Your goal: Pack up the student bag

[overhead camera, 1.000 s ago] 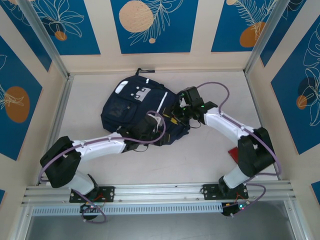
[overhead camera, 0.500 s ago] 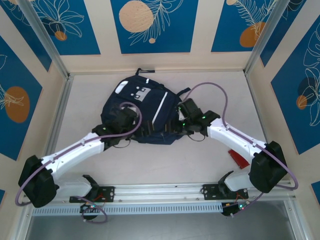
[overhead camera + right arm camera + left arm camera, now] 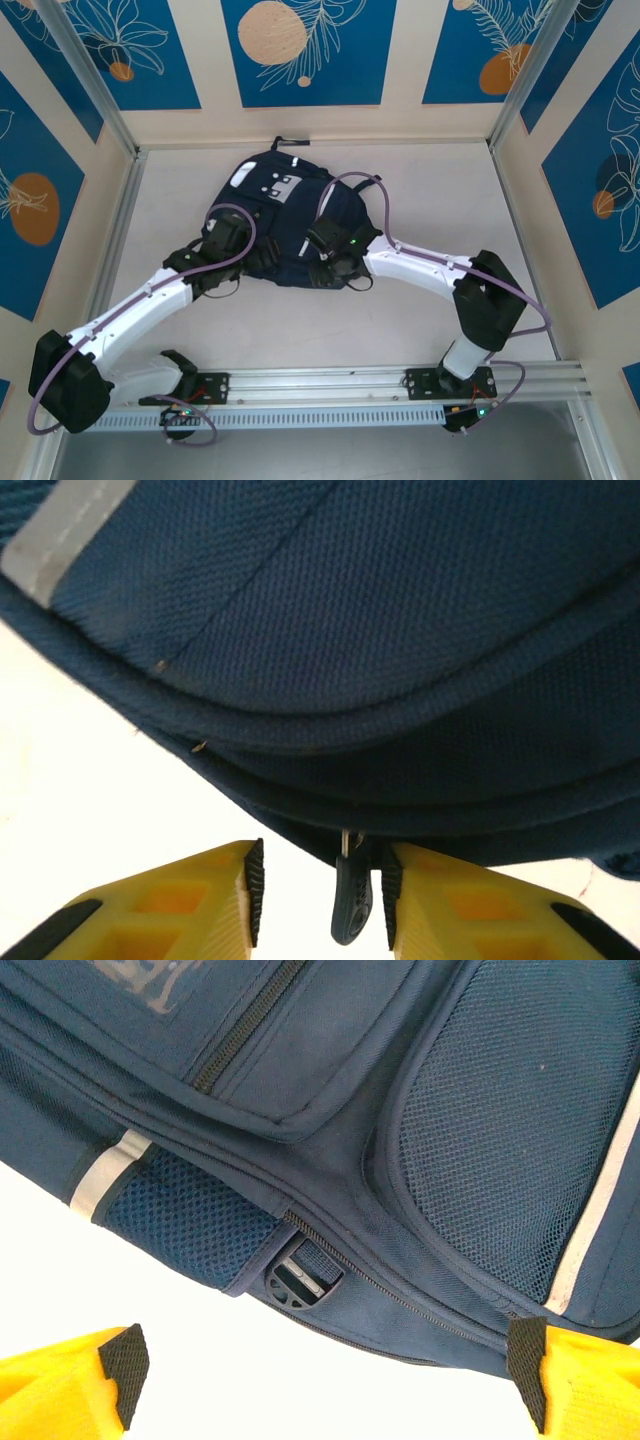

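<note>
Now the bag (image 3: 275, 215) lies flat on the table (image 3: 420, 180), top loop at its far end, and looks more bunched-up vs a sec ago, when its near right corner sprawled wider. Both arms have swung over. The L arm (image 3: 140, 300), which was reaching across the bag's near edge, now comes in at the left end of that edge. The R arm (image 3: 420, 265), which was at the bag's right side, has come round to the middle of the near edge. The L gripper (image 3: 325, 1365) has gone from half-closed to wide apart and is released w/ nothing between its pads (image 3: 125, 1360); it hovers just off the bag's side mesh pocket and a small black buckle (image 3: 300, 1278). The R gripper (image 3: 320, 880) has narrowed its jaws. They now straddle the zip pull (image 3: 348, 905) hanging off the bag's near seam; the pull sits against one pad w/ a gap to the other, so it's closing in but not pinching yet. Prob meaning: L has let go of the fabric and R is going for the zip, so the job looks to be at the closing-up stage. Can't tell from here if the main zip is open or shut.
</note>
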{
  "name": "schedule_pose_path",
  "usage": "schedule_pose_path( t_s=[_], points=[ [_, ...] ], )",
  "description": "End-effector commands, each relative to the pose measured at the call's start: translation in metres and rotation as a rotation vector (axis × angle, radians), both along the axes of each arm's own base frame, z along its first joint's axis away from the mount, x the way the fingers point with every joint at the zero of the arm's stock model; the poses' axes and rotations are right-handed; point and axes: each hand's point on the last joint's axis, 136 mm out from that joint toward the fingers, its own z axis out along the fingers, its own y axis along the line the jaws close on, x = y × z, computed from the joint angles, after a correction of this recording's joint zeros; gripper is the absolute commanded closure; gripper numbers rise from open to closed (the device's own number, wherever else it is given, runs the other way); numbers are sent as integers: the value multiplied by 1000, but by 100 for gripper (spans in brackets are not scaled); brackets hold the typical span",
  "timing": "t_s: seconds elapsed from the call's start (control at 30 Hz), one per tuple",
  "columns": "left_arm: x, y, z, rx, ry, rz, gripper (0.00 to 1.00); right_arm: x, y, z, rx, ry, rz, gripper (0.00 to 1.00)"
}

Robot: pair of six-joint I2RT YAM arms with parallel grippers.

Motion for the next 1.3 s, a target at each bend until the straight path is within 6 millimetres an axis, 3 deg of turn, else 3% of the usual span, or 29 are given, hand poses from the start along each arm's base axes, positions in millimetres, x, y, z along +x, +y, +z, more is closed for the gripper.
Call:
schedule_pose_path(
  t_s=[0.0,0.23,0.43,0.73,0.93,1.07,1.27],
  points=[
    [-3,0,-2,-37,19,20,8,5,-1,0,-37,-16,5,65],
    [-2,-21,-3,-122,45,-35,17,8,-8,-9,-91,-26,4,78],
    [1,-48,-5,-297,63,-45,20,8,1,-1,-41,-41,40,99],
    [15,-71,-13,-497,77,31,13,0,39,26,179,-13,104,100],
    [25,-75,-26,-524,89,78,20,-2,56,37,271,9,106,100],
    [33,-75,-34,-505,90,100,35,5,40,31,195,-20,64,100],
    [31,-50,-54,-345,116,168,62,16,-17,22,-15,-98,2,100]
  ],
)
